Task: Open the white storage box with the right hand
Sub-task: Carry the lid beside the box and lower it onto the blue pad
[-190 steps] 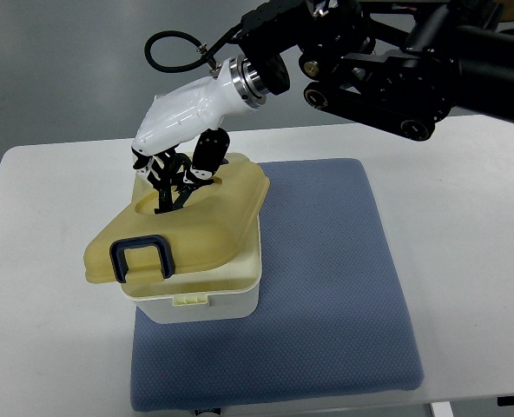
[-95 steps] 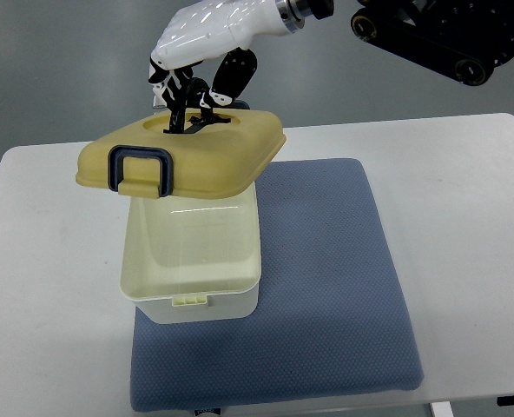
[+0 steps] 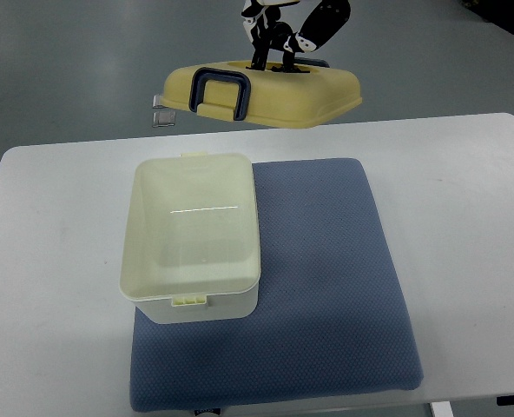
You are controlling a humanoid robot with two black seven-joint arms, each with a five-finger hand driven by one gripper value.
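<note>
The white storage box (image 3: 193, 233) stands open on the left part of a blue mat (image 3: 326, 287), and its pale inside is bare. Its yellow lid (image 3: 274, 94), with a dark blue latch (image 3: 220, 90) on the near edge, hangs in the air beyond the box's far end. My right hand (image 3: 279, 54) is at the picture's top edge, its black fingers (image 3: 261, 48) shut on the grip on top of the lid. Most of the hand and arm is cut off by the frame. The left arm does not show.
The mat lies on a white table (image 3: 49, 261) whose far edge runs just behind the box. A small grey fitting (image 3: 163, 115) sits on the floor past that edge, under the lid's left end.
The lid has come off the box, rising and moving away and to the right with my right hand. The box, still partly covered a second ago, now stands open.
</note>
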